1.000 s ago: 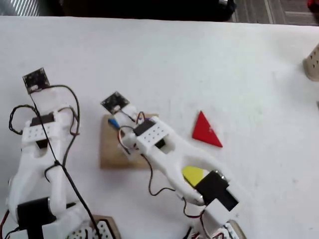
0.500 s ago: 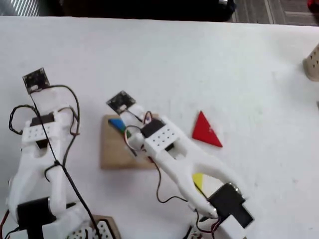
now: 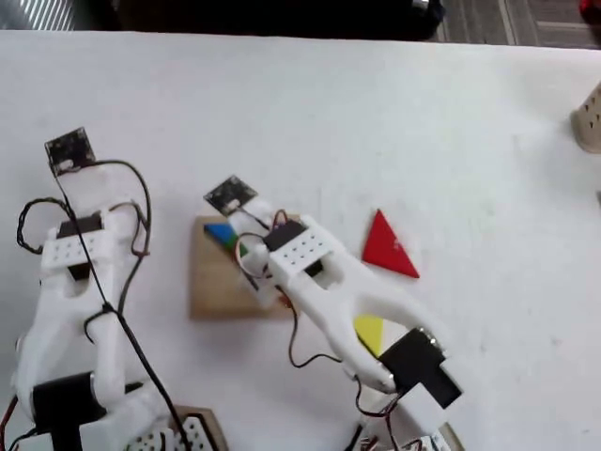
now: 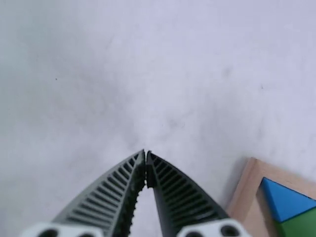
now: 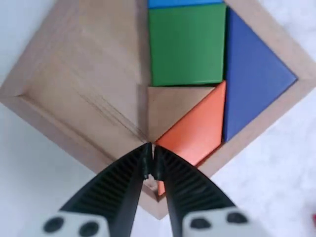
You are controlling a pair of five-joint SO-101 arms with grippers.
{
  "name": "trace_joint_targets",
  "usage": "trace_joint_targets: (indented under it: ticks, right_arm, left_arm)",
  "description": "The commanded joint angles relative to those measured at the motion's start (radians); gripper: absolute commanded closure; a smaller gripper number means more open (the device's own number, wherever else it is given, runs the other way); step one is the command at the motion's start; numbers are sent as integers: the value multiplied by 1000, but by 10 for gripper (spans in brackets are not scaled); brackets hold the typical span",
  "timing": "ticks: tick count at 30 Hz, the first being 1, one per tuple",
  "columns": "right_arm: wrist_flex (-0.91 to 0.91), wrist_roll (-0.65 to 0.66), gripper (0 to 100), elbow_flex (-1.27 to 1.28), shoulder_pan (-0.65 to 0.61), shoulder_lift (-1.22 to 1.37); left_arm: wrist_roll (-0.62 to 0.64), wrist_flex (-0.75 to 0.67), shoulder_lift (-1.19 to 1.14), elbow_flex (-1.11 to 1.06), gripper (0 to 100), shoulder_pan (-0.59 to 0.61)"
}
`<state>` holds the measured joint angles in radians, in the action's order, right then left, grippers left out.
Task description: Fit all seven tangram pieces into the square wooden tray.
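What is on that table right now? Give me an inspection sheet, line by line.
Surface: white table.
Job's things: square wooden tray holds a green square, dark blue triangle, orange piece and light blue piece. The red triangle and yellow piece lie outside it, the yellow one partly under the right arm.
Clutter: beige perforated object at the table's edge.
Tools: left tool shut over bare table beside the tray; right tool shut over the tray's rim by the orange piece.
Cables: black cable along the left arm.
Surroundings: dark floor.
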<state>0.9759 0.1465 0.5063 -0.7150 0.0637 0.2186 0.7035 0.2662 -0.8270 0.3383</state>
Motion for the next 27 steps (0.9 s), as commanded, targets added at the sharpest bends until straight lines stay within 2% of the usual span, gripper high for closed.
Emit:
trace_joint_targets:
  ticks: [1, 7, 12, 19, 23, 27]
  right_arm:
    - [70, 21, 981, -35, 35, -82]
    - [82, 23, 980, 38, 59, -246]
    - [27, 23, 979, 87, -28, -260]
    - [-203, 14, 981, 212, -130, -260]
    - [-292, 15, 980, 252, -119, -260]
    - [-300, 21, 978, 252, -56, -259]
  left_arm:
    - [-15, -23, 5, 41, 976, -16]
    - [-15, -23, 5, 43, 976, -18]
    - [-17, -23, 5, 43, 976, -18]
    - [-17, -23, 5, 41, 976, -18]
    - [-18, -23, 5, 41, 976, -18]
    - [-18, -23, 5, 40, 976, -18]
